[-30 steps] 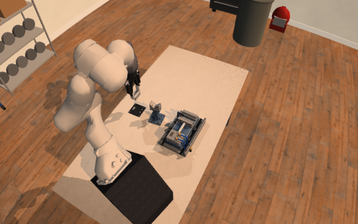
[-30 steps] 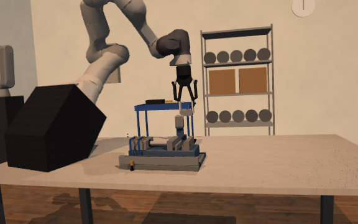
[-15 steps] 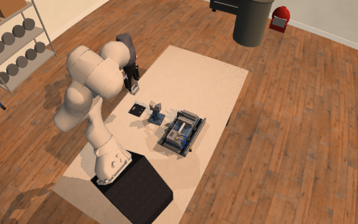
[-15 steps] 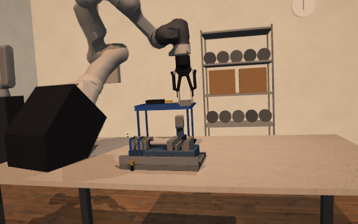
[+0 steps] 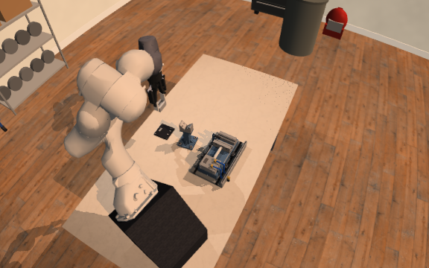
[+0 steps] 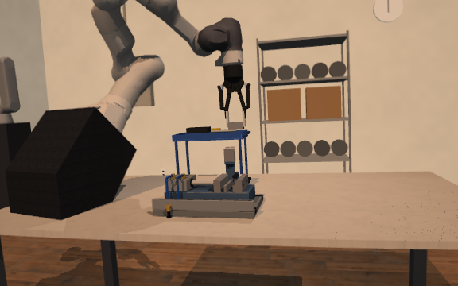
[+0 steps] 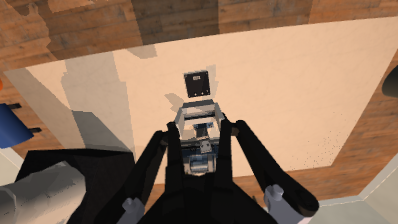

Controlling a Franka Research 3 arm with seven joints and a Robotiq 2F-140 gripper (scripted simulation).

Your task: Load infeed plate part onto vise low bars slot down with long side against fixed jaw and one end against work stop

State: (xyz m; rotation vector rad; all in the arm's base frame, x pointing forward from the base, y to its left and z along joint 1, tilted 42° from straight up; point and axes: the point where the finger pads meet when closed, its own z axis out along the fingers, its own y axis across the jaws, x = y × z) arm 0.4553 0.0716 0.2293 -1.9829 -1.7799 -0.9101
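The exterior view's upper edge crops the arm [image 6: 169, 12] and the clock [image 6: 388, 8]. In the wrist view, the pincer [image 7: 199, 110] runs off the near edge, hiding part of the vise [image 7: 200, 164]; the bin [image 7: 391, 82] is cut at right. The part's [image 5: 161, 103] [image 6: 236, 125] [image 7: 199, 111] slot is too small to make out in the exterior view.
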